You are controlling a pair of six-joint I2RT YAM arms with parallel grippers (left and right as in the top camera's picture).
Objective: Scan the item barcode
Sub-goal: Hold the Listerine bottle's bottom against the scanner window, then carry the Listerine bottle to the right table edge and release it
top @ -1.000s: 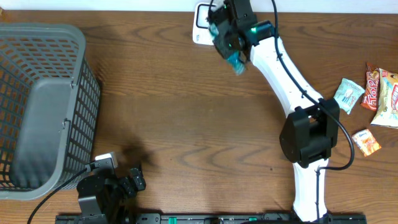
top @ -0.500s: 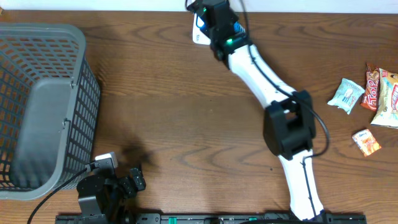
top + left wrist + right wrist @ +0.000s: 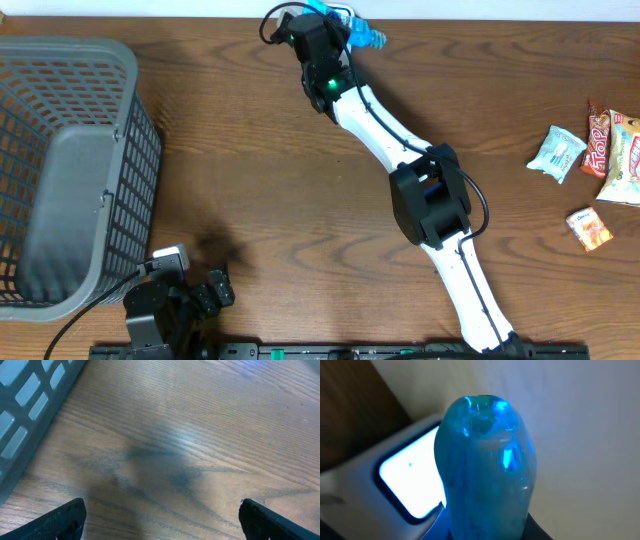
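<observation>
A: Where is the item (image 3: 485,470)?
B: Just beside the scanner (image 3: 410,485), facing its lit window, gripped in the right pincer (image 3: 338,22).
A: Left pincer (image 3: 160,525)?
B: Wide, holding nothing, over the surface (image 3: 200,420), well apart from the scanner.

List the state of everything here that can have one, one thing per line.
Right gripper: shut on the blue item.
Blue item: held, presented to the scanner.
Scanner: window lit.
Left gripper: open, holding nothing.
Basket: upright, nothing seen inside.
Snack packets: lying flat, not held.
</observation>
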